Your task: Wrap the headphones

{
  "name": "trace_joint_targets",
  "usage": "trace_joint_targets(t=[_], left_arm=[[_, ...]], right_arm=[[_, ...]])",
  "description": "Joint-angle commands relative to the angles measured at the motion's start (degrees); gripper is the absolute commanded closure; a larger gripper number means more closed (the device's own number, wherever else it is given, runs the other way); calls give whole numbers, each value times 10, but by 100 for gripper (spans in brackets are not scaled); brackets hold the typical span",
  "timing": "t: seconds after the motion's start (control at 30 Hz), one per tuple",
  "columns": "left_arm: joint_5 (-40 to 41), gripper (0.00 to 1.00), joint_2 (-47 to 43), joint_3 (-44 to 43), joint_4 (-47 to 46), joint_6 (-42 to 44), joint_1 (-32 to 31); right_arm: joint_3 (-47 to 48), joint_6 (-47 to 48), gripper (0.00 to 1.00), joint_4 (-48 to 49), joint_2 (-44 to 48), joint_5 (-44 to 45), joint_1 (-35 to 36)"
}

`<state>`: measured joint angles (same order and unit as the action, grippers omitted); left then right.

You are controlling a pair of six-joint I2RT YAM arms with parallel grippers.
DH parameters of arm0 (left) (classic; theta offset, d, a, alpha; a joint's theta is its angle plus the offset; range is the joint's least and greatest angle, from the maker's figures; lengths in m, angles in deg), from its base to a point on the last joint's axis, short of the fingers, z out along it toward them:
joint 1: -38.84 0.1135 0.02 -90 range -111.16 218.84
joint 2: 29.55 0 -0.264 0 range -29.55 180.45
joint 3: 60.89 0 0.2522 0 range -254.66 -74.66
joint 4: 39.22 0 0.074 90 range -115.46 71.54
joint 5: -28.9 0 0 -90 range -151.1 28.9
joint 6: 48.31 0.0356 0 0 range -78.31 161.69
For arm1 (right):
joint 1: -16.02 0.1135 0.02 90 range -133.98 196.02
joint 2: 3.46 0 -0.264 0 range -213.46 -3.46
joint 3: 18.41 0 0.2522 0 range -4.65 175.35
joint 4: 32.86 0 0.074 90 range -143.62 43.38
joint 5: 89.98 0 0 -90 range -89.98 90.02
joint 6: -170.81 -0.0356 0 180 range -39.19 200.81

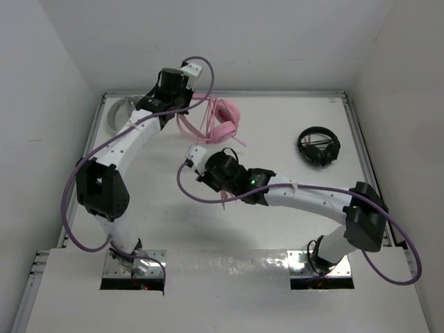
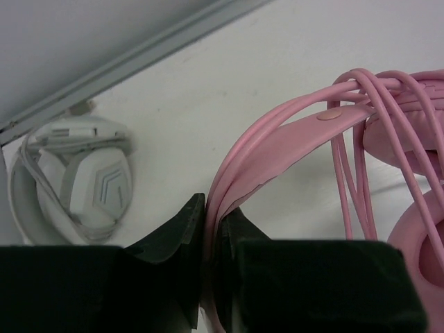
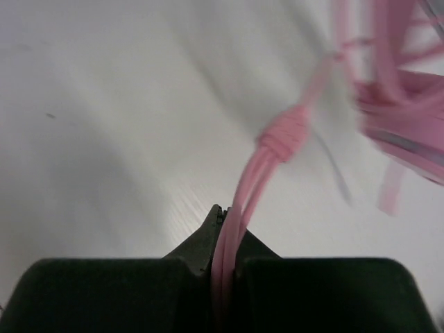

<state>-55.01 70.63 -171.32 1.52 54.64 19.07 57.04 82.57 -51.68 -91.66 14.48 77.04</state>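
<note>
Our left hand [image 2: 206, 208] is pinching the pink band of the headphones [image 2: 305, 128], its jaws closed down to a sliver on the arch. Our right hand [image 3: 225, 216] is clamping fully shut on a doubled run of the thin pink cable [image 3: 281, 135], just below a tight little bunch in it. Past that bunch the strands are running up toward the blurred pink mass of the headset.

Moving outward, we are seeing several cable loops lying over the band close to the earcups. The headset is held up over the far middle of the table [image 1: 291, 118], just right of our left hand. The grey-white headphones [image 2: 76, 180] are lying in the far left corner, and the black headphones [image 1: 319, 146] are resting well apart at the far right.

We are judging the headset light, with a springy, smooth band that could slip in a narrow pinch, so mid-arch looks the safest anchor. The cable is looking limp, thin and slippery. We are expecting it to hold best gripped near that bunch and kept gently taut, without hard tugs where it enters the cup.
</note>
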Motion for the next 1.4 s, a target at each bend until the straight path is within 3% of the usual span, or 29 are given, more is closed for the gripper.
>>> trace_joint_targets(t=[0.0, 0.1, 0.2, 0.33, 0.47, 0.57, 0.6, 0.73, 0.87, 0.97, 1.2, 1.37], left_arm=[[54, 100, -46, 55, -163, 103, 3], [30, 100, -63, 118, -168, 147, -7], [-18, 100, -80, 157, -131, 158, -21], [-74, 100, -111, 203, -90, 141, -35], [-122, 100, -125, 214, -47, 109, -37], [-192, 100, -126, 211, -7, 73, -38], [-206, 100, -122, 207, 3, 67, -39], [-238, 100, -118, 205, 36, 60, -46], [-224, 100, -127, 207, 34, 65, -51], [-234, 100, -132, 200, 39, 57, -51], [-243, 100, -142, 185, 64, 40, -52], [-234, 100, -146, 172, 82, 38, -51]], right_arm=[[90, -3, 100, -248, 8, 142, 2], [164, 17, 100, -317, -1, 257, 2], [176, 90, 100, -267, 6, 318, -1], [182, 193, 100, -164, -1, 369, -40], [178, 263, 100, -74, -14, 347, -106], [142, 355, 100, 50, -32, 344, -133], [116, 385, 100, 132, -41, 341, -135], [111, 519, 95, 254, -79, 340, -137], [150, 556, 91, 252, -115, 328, -152], [160, 526, 89, 189, -125, 301, -168], [104, 455, 63, 102, -126, 251, -212], [78, 418, 63, 82, -121, 213, -238]])
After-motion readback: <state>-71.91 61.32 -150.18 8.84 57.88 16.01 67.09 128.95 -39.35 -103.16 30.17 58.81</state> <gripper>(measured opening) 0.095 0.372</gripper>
